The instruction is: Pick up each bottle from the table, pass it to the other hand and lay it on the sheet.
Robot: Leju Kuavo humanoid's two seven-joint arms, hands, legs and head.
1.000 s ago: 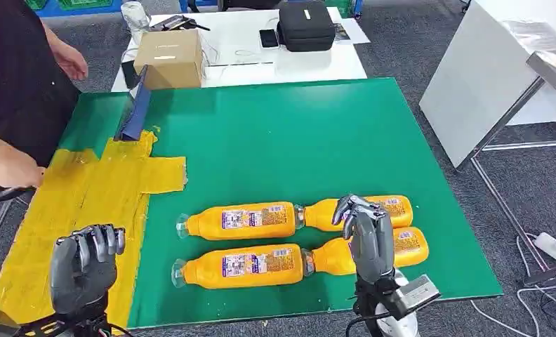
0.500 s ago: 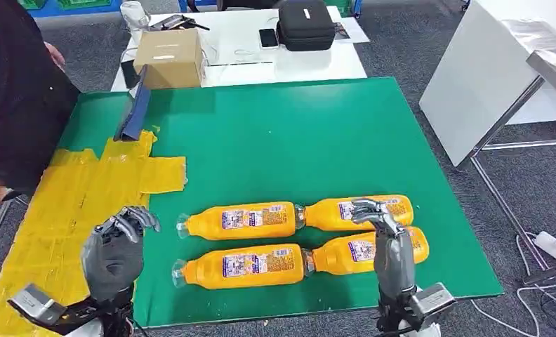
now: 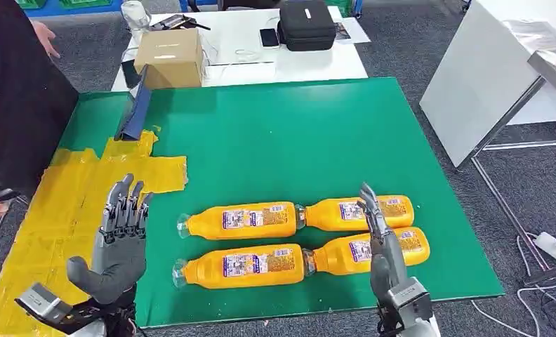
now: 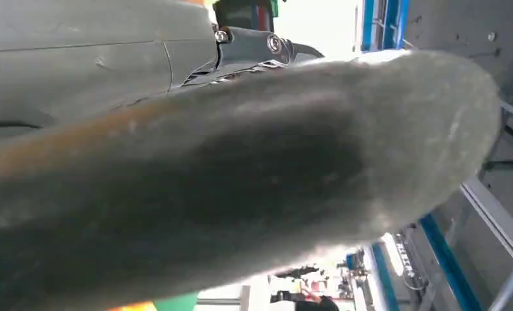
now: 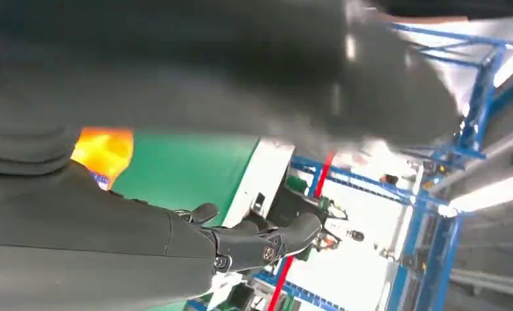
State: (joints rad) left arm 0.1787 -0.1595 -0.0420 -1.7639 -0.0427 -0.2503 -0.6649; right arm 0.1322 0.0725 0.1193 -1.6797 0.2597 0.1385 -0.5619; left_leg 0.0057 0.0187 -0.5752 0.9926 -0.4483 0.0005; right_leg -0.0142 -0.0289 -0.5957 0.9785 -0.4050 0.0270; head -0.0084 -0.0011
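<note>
The green surface [image 3: 282, 133] takes most of the head view. On its left part lies the yellow sheet [image 3: 71, 203], made of taped pieces, with a dark blue upright object at its far end. Behind the green surface stands a white table [image 3: 247, 60] that carries a cardboard box [image 3: 168, 57] and a black case [image 3: 306, 27]. A person in dark clothes [image 3: 15, 105] is at the left edge.

Four orange bottles lie on their sides near the front edge of the green surface, in two rows. The far left bottle [image 3: 239, 220] and the far right bottle [image 3: 356, 213] meet base to neck, and so do the near left bottle [image 3: 240, 265] and the near right bottle [image 3: 366, 251]. None of them is on the yellow sheet.

The left robot hand [image 3: 117, 242] is raised over the border between the yellow sheet and the green, palm turned up, fingers stretched and apart, holding nothing. The right robot hand [image 3: 379, 235] stands edge-on over the two right bottles, fingers straight and released; it seems not to touch them, though the head view does not make this sure.
</note>
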